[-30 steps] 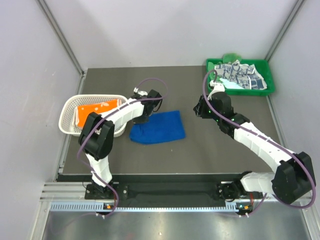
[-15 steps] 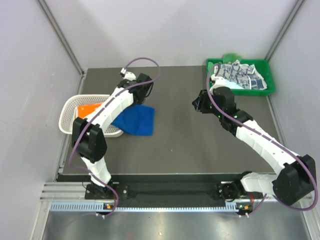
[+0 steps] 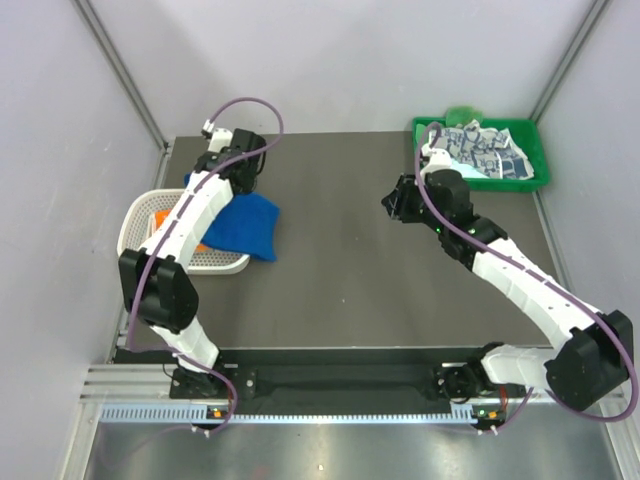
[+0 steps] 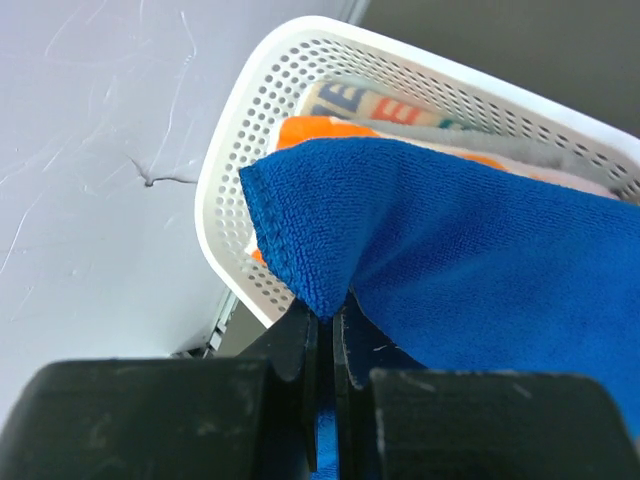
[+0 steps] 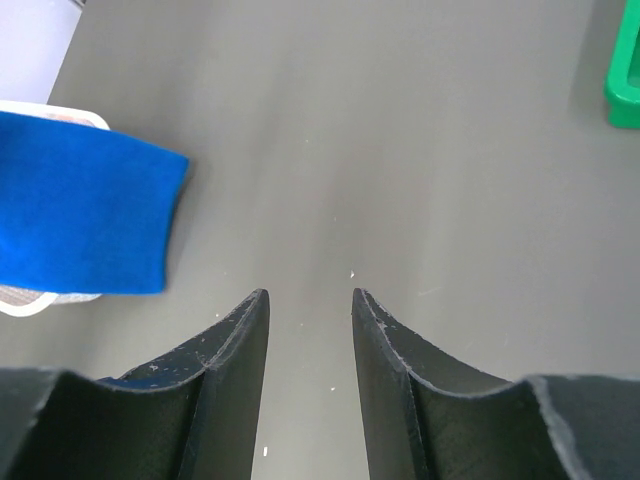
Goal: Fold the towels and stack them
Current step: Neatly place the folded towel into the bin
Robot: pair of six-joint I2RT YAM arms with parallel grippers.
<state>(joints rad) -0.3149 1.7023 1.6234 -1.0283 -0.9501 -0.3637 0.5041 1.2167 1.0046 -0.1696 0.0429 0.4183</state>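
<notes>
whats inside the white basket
An orange towel and a pale printed cloth lie in the white basket. The blue towel, pinched by the left gripper, hides the rest.

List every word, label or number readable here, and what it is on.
None is readable.
Blocky blue marks on the pale cloth in the white basket might be letters, but are cut off.
The patterned towels in the green tray show only blurred print.
</notes>
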